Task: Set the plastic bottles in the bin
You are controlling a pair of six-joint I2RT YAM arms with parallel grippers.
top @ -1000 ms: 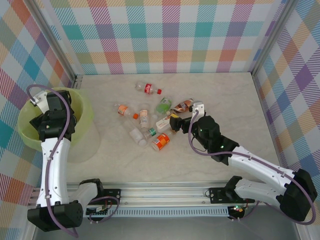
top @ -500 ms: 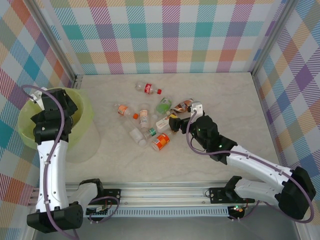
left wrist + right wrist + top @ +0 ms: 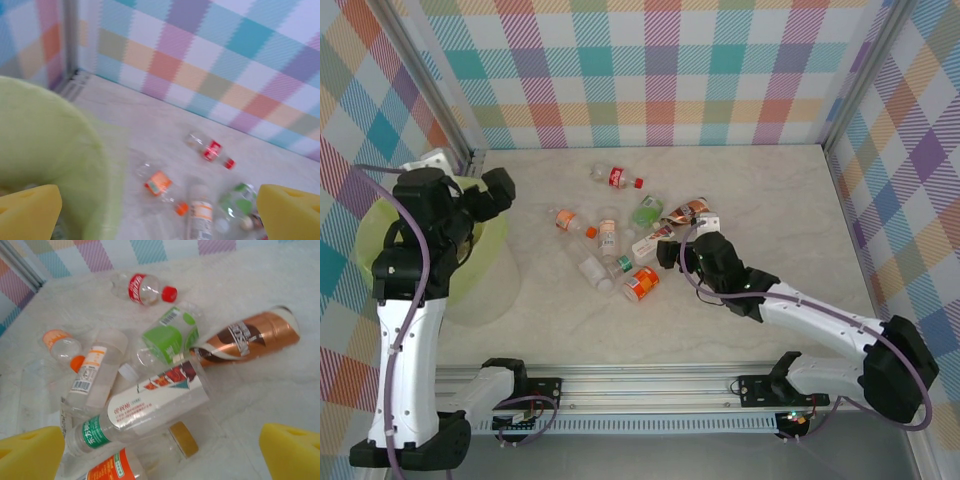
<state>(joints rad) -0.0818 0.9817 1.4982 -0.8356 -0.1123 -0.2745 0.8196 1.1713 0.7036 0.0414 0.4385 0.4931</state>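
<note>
**Bottle pick to be made from the heap**

Right fingers [image 3: 31, 452] were seen spread wide, with nothing gripped, poised low over the heap of bottles [image 3: 620, 250] near the middle of the table [image 3: 770, 190]. In the right wrist view a white-labelled bottle [image 3: 150, 407] with a green band lay slantwise between the two pads. It lay close against an orange-labelled bottle [image 3: 117, 467] and a gold-capped bottle [image 3: 182, 437]. A brown bottle [image 3: 245, 340] and a green-labelled bottle [image 3: 170, 335] lay just beyond it. Left fingers [image 3: 27, 212] were likewise spread and empty, held over the rim of the bin [image 3: 492, 238] on its side toward the heap. The bin stood at the table's left, well apart from the heap.

The step in hand was judged to be the pick of the white-labelled bottle. It would best be taken across its body, not end to end, so the wrist should be turned until the pads faced the label's long sides. The fingers should be lowered only to the bottle's middle, so that the neighbours were not caught as well. Thin clear plastic was expected to buckle and slip, so a slow closing was advised. A straight lift should be made before any sideways carry. On the way to the bin, the left arm over the rim should be allowed for.
</note>
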